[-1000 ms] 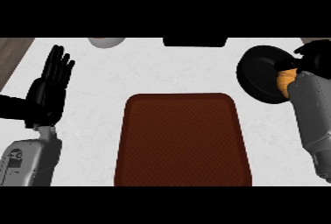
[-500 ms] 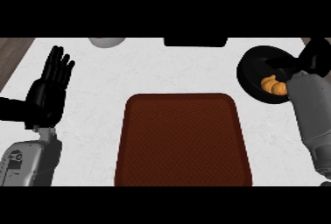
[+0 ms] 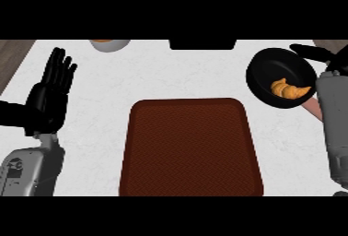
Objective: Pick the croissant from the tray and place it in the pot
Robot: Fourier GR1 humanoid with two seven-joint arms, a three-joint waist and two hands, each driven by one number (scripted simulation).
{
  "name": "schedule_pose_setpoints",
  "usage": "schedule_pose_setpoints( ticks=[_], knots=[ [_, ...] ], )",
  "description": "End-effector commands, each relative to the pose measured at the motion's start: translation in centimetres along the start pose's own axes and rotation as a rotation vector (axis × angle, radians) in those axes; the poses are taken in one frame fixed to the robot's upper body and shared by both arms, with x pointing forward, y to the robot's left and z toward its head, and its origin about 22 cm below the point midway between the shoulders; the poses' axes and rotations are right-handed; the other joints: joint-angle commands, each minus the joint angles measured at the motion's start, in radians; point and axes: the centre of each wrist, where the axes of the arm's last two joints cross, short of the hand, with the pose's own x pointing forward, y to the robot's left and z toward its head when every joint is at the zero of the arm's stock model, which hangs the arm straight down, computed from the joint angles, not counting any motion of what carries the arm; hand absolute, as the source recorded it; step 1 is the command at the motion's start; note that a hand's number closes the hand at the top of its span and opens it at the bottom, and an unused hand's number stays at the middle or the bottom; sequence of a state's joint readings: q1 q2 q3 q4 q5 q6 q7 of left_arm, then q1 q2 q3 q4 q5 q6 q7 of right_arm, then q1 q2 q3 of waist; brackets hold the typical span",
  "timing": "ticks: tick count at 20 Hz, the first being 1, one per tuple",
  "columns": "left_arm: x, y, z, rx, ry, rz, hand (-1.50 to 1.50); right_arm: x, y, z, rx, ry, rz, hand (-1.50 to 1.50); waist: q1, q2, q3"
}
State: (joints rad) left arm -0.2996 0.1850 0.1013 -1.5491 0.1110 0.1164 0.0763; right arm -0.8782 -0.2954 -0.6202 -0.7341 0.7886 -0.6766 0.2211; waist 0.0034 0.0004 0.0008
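The right hand (image 3: 318, 54) is hard to make out. Only a dark shape shows at the pot's upper right rim, above the grey right forearm (image 3: 334, 124), which runs along the view's right edge and is partly cut off by it. Whether this hand is open or closed cannot be told. A pinkish strip (image 3: 312, 109) lies between the pot and the forearm, and what it belongs to is unclear. At the top edge a pale bowl (image 3: 109, 44) with something orange in it is cut off, and so is a dark object (image 3: 202, 44) near the middle.

The croissant (image 3: 291, 89) lies inside the black pot (image 3: 272, 69) at the upper right of the white surface (image 3: 170, 69). It sits in the pot's lower right part, close to the rim beside the forearm. Its long axis runs roughly across the view, left to right, dipping slightly toward the right. One horn turns up at its left end.

The dark red-brown tray (image 3: 190, 147) sits in the middle of the surface — its long side runs toward the robot, its near end meets the lower edge, and it is apart from the pot.

The left hand (image 3: 49, 99) rests at the view's left, well apart from the tray, fingers (image 3: 60, 69) straight, spread a little and pointing up, holding nothing.
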Motion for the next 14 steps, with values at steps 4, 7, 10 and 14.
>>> schedule_pose_setpoints(
  ticks=[4,7,10,14],
  knots=[
    [-2.0,1.1,-0.1,0.009,0.014,-0.008,0.0,-2.3,-4.0,-0.6,-0.104,-0.039,-0.15,-1.5,-0.017,-0.003,-0.001],
    [-0.7,0.2,0.6,0.017,0.006,0.005,0.0,-5.5,-6.5,-1.0,-0.145,-0.035,-0.184,-1.5,-0.011,-0.003,0.0],
    [-0.1,2.1,0.3,0.008,0.002,-0.001,0.0,-5.6,-9.1,0.1,-0.145,-0.037,-0.221,-1.5,-0.016,-0.006,-0.001],
    [0.3,-0.4,0.1,0.016,-0.003,-0.017,0.0,-8.2,-13.4,-0.5,-0.177,-0.06,-0.225,-1.5,-0.014,-0.004,-0.001]
  ],
)
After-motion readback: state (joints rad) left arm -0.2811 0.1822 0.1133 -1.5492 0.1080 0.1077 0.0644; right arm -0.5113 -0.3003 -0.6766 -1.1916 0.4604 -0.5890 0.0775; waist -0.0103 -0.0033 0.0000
